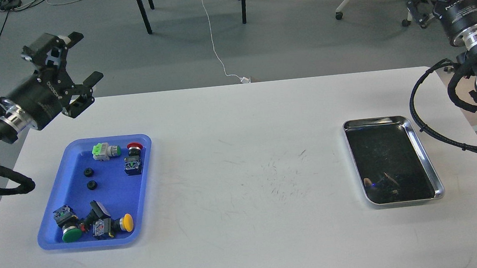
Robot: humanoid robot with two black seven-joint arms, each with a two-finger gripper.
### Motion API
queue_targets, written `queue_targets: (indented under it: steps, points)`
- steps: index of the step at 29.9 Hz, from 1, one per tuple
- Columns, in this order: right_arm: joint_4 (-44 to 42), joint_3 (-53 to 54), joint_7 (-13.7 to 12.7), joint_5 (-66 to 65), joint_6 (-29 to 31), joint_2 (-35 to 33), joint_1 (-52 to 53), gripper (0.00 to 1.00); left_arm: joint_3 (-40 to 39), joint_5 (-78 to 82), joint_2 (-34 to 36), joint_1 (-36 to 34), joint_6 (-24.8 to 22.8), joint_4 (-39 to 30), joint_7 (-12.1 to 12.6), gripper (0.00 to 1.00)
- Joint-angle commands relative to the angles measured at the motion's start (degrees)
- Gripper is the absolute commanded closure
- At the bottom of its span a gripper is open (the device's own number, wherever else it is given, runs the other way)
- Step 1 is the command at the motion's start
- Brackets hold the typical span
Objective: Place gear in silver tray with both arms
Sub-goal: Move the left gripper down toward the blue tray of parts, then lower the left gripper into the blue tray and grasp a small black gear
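Both tools raised, gears in the blue tray.

Two small black gears [90,178] lie inside the blue tray [56,237] on the white tabletop [248,238]; the silver tray [423,151] sits bare, well to that tray's right. The left tool [82,57] hangs above the blue tray's far edge, fingers spread apart. The right tool [421,9] is beyond the silver tray; its fingers are open.
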Motion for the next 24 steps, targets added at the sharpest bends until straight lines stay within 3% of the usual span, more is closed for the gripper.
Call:
queue_targets:
  steps: [1, 3, 12, 19, 24]
  points:
    - [0.1, -0.2, 0.7, -0.1, 0.0, 0.1, -0.4, 0.01, 0.0, 22.7, 3.2, 2.6, 5.3, -5.3, -2.4, 0.06]
    - [0.6, -1.1, 0.7, -0.1, 0.0, 0.1, -0.6, 0.01, 0.2, 35.0, 3.8, 3.3, 7.6, -5.5, -3.8, 0.06]
    - [4.2, -0.4, 0.7, -0.1, 0.0, -0.7, -2.6, 0.01, 7.5, 78.9, 3.8, 5.8, 15.8, -4.6, -3.8, 0.11]
    - [4.9, 1.0, 0.7, -0.1, 0.0, -0.9, -2.5, 0.01, 13.0, 82.7, 0.8, 5.4, 17.7, 7.8, -3.7, 0.21]
    - [6.6, 1.6, 0.7, -0.1, 0.0, -1.3, -2.5, 0.01, 13.4, 82.2, -1.0, 5.5, 17.7, 12.0, -3.8, 0.26]
